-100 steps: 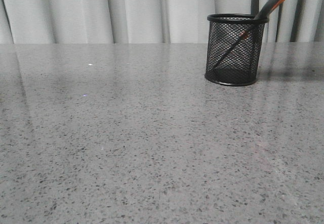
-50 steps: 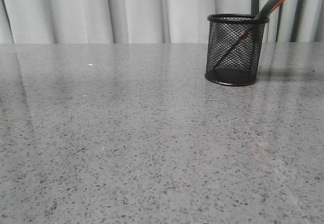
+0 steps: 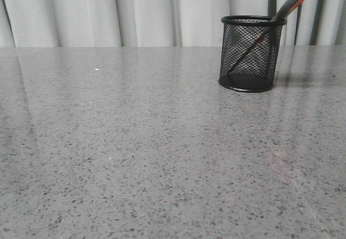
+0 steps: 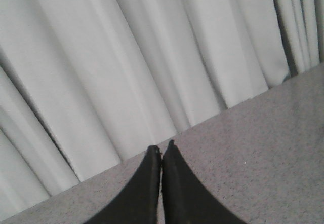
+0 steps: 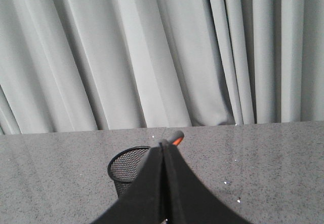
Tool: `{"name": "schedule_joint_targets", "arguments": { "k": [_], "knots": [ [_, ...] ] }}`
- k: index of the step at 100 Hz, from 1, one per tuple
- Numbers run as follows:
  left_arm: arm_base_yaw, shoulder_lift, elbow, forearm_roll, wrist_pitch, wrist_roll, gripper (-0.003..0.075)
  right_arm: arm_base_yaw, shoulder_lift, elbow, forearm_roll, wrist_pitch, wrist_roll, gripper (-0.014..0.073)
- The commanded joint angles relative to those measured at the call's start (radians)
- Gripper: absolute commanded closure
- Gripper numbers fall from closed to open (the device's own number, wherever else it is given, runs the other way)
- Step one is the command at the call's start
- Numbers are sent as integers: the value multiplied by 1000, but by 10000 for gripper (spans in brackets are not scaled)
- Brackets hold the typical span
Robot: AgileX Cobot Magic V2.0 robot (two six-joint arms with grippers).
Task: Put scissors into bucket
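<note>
The black wire-mesh bucket stands upright on the grey table at the back right. The scissors stand inside it, blades down, leaning right over the rim; the dark grey, orange-lined handle runs out of the top of the front view. In the right wrist view my right gripper is shut and empty, its tips in front of the bucket and the scissors' handle end. My left gripper is shut and empty over bare table, away from the bucket. Neither gripper shows in the front view.
The speckled grey table stretches wide to the left and front of the bucket. A pale pleated curtain hangs along the table's far edge.
</note>
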Motion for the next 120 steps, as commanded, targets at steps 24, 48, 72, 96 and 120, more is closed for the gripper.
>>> {"name": "schedule_joint_targets", "arguments": {
  "k": [24, 48, 72, 96, 120],
  "knots": [
    [4, -319, 299, -153, -202, -15, 741, -7, -268, 197, -8, -18, -4, 659],
    [4, -341, 328, -153, -201, -15, 741, -7, -276, 256, -6, -18, -4, 659],
    [4, -341, 328, -153, -201, -15, 741, -7, -276, 266, 10, -17, -4, 659],
    [4, -341, 328, -153, -201, -15, 741, -7, -276, 266, 10, -17, -4, 659],
    [4, -341, 328, -153, -201, -15, 741, -7, -276, 266, 10, -17, -4, 659]
  ]
}}
